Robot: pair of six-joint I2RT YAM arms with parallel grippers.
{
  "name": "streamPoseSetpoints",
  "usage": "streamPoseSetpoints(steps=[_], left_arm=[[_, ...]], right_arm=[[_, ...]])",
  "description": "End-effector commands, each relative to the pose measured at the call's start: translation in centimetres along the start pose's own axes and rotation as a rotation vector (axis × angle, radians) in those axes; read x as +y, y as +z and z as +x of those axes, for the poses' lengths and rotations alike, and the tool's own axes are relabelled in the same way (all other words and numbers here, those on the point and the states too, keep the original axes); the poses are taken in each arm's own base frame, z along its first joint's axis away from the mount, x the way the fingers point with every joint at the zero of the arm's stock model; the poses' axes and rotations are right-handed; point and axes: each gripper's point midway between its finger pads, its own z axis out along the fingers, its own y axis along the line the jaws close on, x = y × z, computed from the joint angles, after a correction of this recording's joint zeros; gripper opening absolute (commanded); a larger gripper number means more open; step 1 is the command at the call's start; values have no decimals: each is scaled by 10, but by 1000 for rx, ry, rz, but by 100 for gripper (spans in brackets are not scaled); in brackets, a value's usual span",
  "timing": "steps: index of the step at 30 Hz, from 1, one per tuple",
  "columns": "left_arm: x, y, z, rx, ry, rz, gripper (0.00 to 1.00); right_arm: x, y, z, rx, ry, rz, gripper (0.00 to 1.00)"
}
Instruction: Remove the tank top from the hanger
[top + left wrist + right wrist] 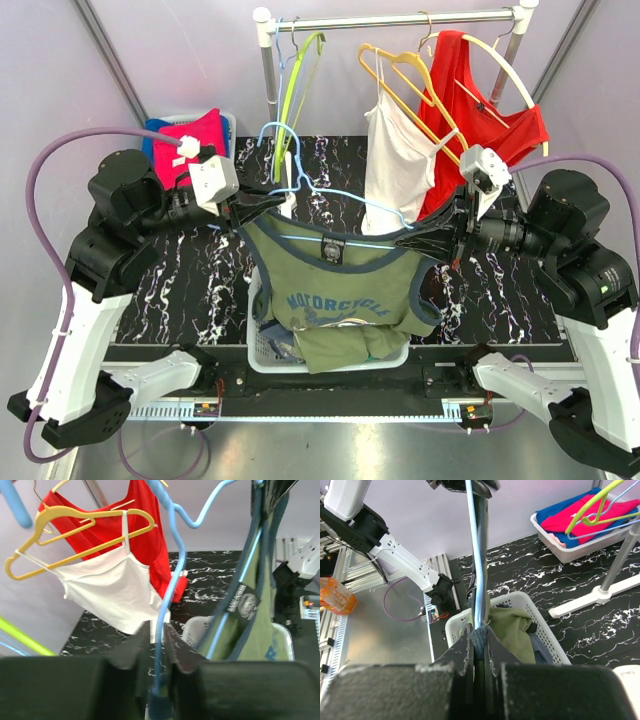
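An olive tank top (335,285) with navy trim and "MOTORCYCLE" print hangs on a light blue hanger (300,185), held in the air between both grippers. Its hem drapes into the white basket (258,350) below. My left gripper (262,205) is shut on the hanger's left end; in the left wrist view the blue wire (167,590) runs up from between the fingers (140,645). My right gripper (415,240) is shut on the tank top's navy strap edge (480,639) at the hanger's right end, where the blue bar (476,555) rises above it.
A clothes rack (400,20) stands behind with a white camisole (395,165) on a yellow hanger, a red top (475,90) and a bare lime hanger (300,80). A basket of red and blue clothes (190,135) sits at the back left.
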Motion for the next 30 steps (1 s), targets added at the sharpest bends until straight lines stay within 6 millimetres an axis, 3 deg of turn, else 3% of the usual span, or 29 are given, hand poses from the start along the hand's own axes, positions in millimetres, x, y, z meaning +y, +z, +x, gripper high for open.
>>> streamPoseSetpoints(steps=[1, 4, 6, 9, 10, 12, 15, 19, 22, 23, 25, 26, 28, 30], left_arm=[[1, -6, -29, -76, 64, -14, 10], [1, -8, -31, -83, 73, -19, 9], [2, -10, -32, -84, 86, -31, 9], [6, -15, -31, -76, 148, -68, 9], [7, -19, -31, -72, 170, -83, 9], [14, -24, -26, -47, 234, -131, 8], [20, -30, -23, -23, 286, -175, 5], [15, -31, -20, -20, 280, -159, 4], [11, -30, -20, -27, 265, -141, 3], [9, -31, -22, -33, 262, -137, 3], [7, -30, -23, -40, 246, -124, 3], [5, -31, -26, -47, 244, -120, 3], [4, -30, -27, -53, 234, -114, 3], [3, -31, -30, -59, 223, -112, 3]], right_arm=[[-7, 3, -15, -57, -61, 22, 0], [-15, 6, -17, -73, -57, 51, 9], [-23, 8, -17, -83, -51, 85, 33], [-36, 5, -16, -94, -49, 167, 52], [-37, 3, -16, -99, -54, 182, 77], [-39, -3, -16, -104, -60, 219, 88], [-41, -15, -16, -129, -66, 290, 94], [-39, -29, -15, -192, -64, 350, 92], [-38, -31, 2, -211, -16, 349, 89], [-39, -28, 20, -205, 41, 342, 88], [-38, -21, 26, -238, 63, 307, 87], [-43, -15, 43, -227, 118, 303, 86], [-46, -10, 47, -250, 132, 287, 84], [-52, -1, 64, -240, 179, 277, 84]])
